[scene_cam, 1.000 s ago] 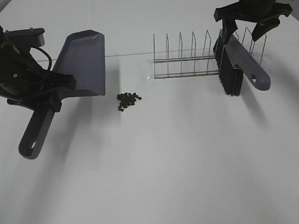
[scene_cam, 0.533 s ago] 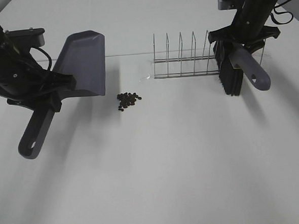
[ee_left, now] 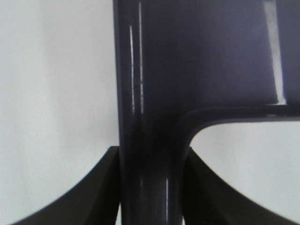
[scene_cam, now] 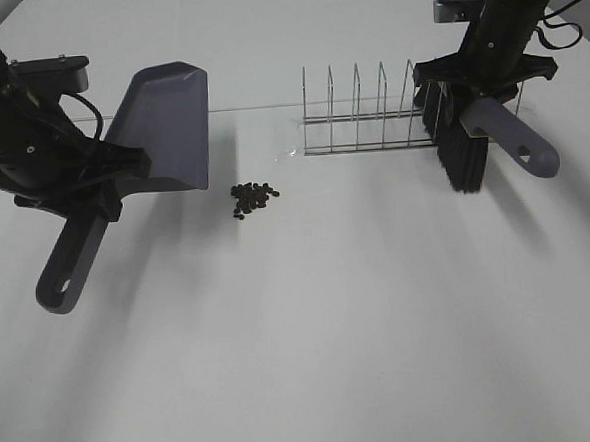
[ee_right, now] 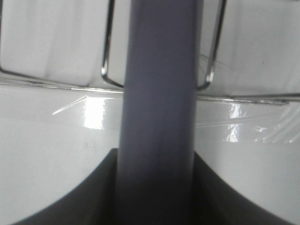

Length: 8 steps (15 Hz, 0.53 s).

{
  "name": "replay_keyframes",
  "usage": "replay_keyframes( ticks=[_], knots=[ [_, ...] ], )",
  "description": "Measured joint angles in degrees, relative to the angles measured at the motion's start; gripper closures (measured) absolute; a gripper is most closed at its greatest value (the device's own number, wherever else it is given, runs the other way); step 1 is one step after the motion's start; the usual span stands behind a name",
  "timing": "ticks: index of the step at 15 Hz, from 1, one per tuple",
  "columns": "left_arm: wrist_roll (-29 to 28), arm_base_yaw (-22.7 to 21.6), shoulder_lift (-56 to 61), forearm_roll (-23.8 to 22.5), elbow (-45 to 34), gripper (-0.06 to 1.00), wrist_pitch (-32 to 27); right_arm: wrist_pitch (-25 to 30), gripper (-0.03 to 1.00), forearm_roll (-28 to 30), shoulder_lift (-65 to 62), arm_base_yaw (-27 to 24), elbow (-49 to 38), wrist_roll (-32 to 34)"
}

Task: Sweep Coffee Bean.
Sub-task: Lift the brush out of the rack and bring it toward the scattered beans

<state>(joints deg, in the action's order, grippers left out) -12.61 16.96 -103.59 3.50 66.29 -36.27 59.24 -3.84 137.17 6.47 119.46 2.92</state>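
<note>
Coffee beans (scene_cam: 253,198) lie just beside the dustpan (scene_cam: 164,119) held by left gripper (scene_cam: 97,197)

About 20 tiny, dark brown-black oval coffee beans (scene_cam: 253,198) lie still in a loose cluster on the white counter (scene_cam: 332,329), flat, with a few strays at its edge.

Bright, even overhead light washes the white table top (scene_cam: 314,360), casting soft grey shadows near and right of the grey plastic dustpan (scene_cam: 169,118) and the black-bristled grey brush (scene_cam: 461,156). Both wrist views are blurred close up, and glare streaks the table beside the thin wire rack (ee_right: 108,56).
</note>
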Motion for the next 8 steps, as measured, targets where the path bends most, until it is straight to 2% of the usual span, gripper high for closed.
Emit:
replay_keyframes(
  ticks=[5,8],
  knots=[
    [0.0,0.0,0.0,-0.1,0.0,0.58,0.0,2.6,0.62,0.1,-5.7,0.0,1.3,1.9],
    [0.0,0.0,0.0,-0.1,0.0,0.58,0.0,8.2,0.62,0.4,-11.4,0.0,1.6,1.9]
  ],
)
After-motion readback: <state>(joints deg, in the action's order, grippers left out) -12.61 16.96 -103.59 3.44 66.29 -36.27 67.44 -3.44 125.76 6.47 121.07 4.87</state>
